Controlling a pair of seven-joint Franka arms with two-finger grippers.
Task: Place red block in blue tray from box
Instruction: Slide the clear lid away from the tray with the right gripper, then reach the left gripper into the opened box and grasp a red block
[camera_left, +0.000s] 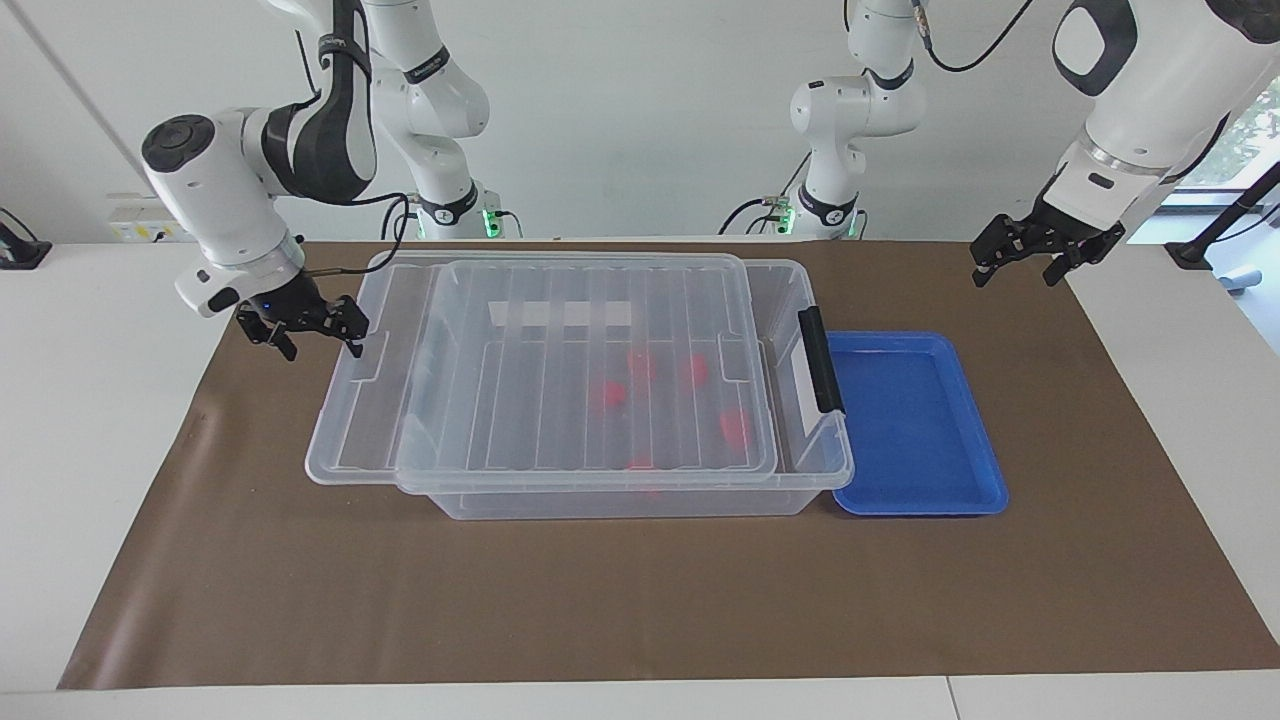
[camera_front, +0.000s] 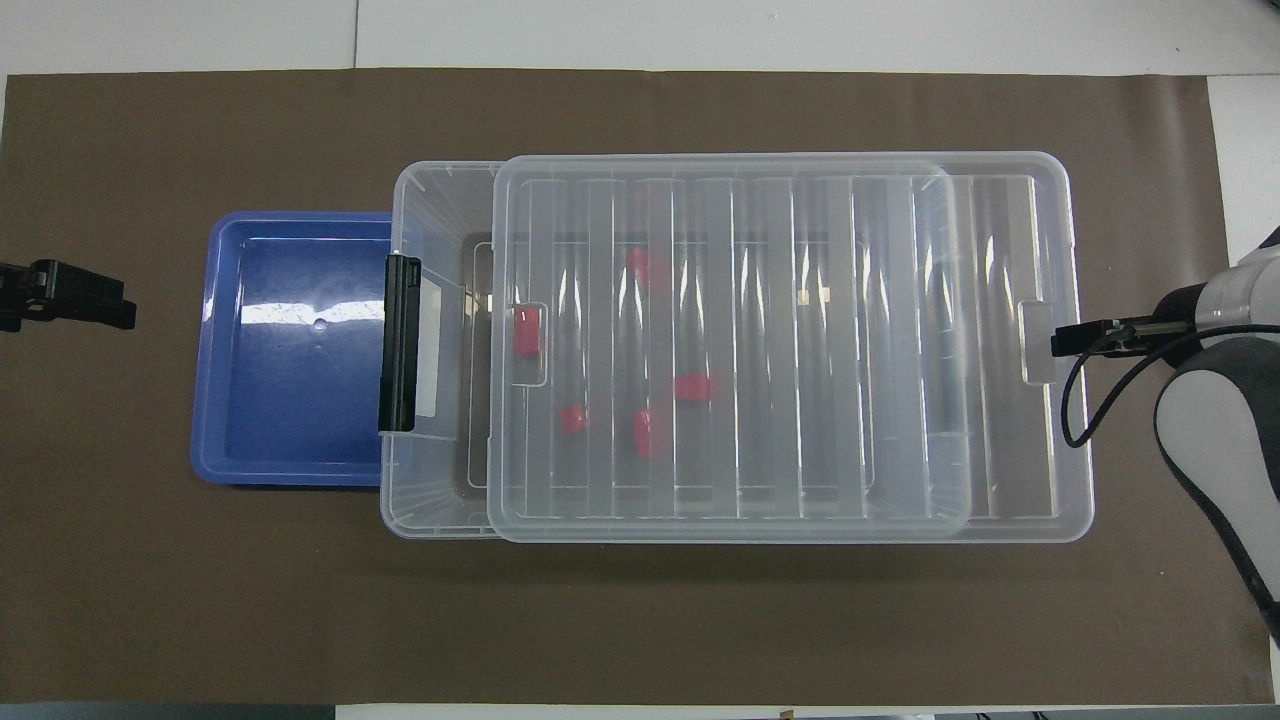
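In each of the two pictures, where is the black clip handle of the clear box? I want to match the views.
Facing view: the black clip handle sits right of centre, on the short end of the box beside the blue tray.
Overhead view: the handle sits left of centre, on that same end.
Shared landmark: the blue tray, touching the box at the handle's end in both views.

A brown mat (camera_left: 640, 600) covers the white table (camera_left: 90, 400).

White wall (camera_left: 640, 100) fills top of frame. White table (camera_left: 90, 420) w/ brown mat (camera_left: 640, 600) across centre. Window (camera_left: 1250, 140) at upper right, daylight and greenery outside. Even, bright light.
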